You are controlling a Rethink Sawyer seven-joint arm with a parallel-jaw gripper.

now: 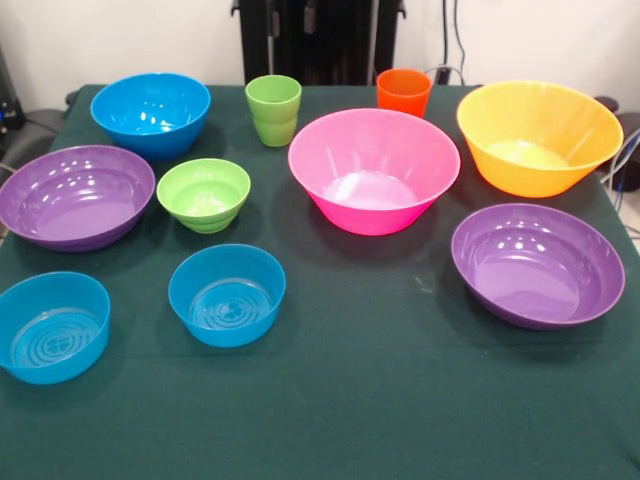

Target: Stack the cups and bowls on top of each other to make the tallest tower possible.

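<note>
All pieces stand apart and upright on the green table (380,400); no tower stands. A lime green ridged cup (273,110) and an orange cup (403,92) are at the far side. A large pink bowl (374,170) is in the middle. A large yellow-orange bowl (538,136) is at the far right. Purple bowls sit at the left (74,196) and right (537,264). Blue bowls sit at the far left (151,114), front left (52,326) and front middle (227,294). A small lime green bowl (204,194) is left of the pink one. The gripper is in view at the top centre.
The robot's black pedestal (318,40) stands behind the table's far edge. Cables (625,170) hang at the right side of the table.
</note>
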